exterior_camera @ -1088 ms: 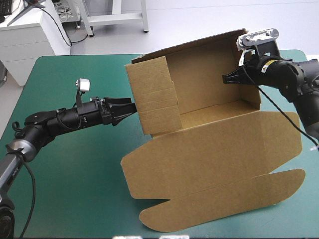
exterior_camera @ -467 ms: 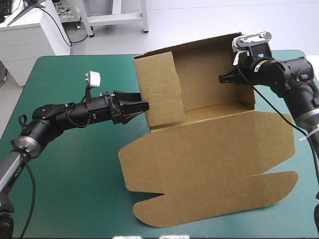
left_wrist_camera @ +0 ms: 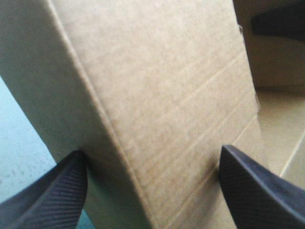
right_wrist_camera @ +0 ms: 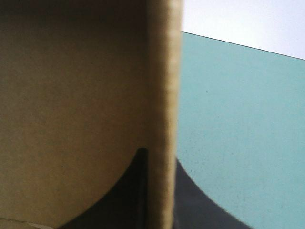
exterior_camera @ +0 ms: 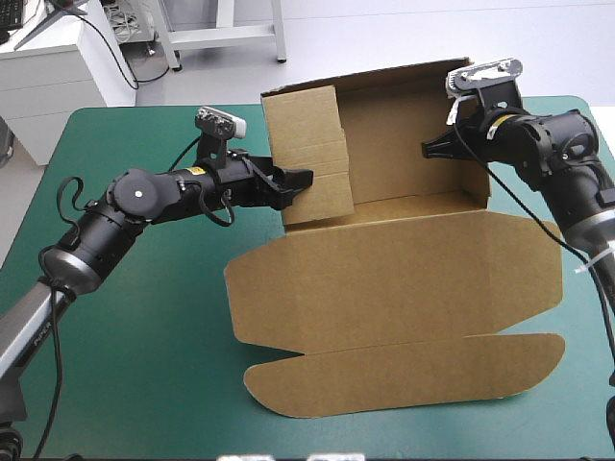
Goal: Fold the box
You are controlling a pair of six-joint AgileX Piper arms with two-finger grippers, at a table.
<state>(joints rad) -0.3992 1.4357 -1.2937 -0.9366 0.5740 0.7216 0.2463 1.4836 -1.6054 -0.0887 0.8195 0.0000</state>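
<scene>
Box (exterior_camera: 384, 288) of brown board sits right of the tabletop's (exterior_camera: 144, 365) middle, on the teal-green cover, partly flat and partly raised. Closest to the near edge lies its long rounded flap (exterior_camera: 404, 376), flat on the cover. Just behind it a broad panel (exterior_camera: 384, 279) also lies flat, reaching toward the right edge. Beyond the panel the board stands up as an open tray toward the far edge, with a creased left side wall (exterior_camera: 307, 163), a tall back wall (exterior_camera: 404, 125) and a right wall.

The left claw (exterior_camera: 298, 180) comes in from the left edge and meets the outer face of the left side wall. In the left wrist view its black fingers (left_wrist_camera: 52, 195) stand wide apart, with the wall's upright corner between them. Whether either one presses the board cannot be told.

The right claw (exterior_camera: 430, 150) reaches in from the right edge, higher up, at the right wall. In the right wrist view its fingers are nearly closed, pinching that wall's edge. One finger is on the brown inner face and the other on the side toward the cover.
</scene>
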